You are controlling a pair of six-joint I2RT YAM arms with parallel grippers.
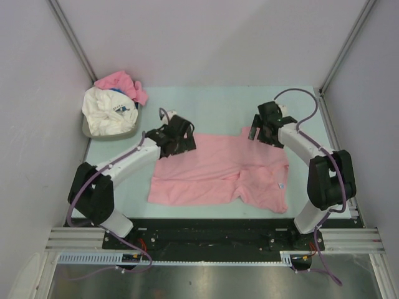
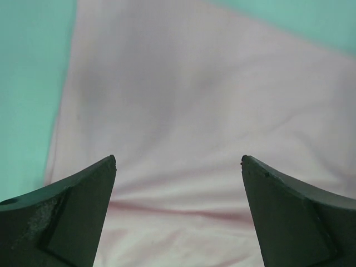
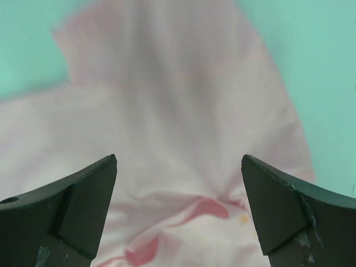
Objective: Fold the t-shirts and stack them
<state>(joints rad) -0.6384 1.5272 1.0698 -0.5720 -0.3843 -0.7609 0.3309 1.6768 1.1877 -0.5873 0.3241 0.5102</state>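
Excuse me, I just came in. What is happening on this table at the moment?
Two robot arms are working on a pink t-shirt that lies spread out, somewhat wrinkled, on the green table. The left gripper is over the shirt's far left part and the right gripper over its far right part. Both are open and hold nothing. In the far left corner, a basket holds a white t-shirt and a crumpled pink t-shirt, neither folded yet.
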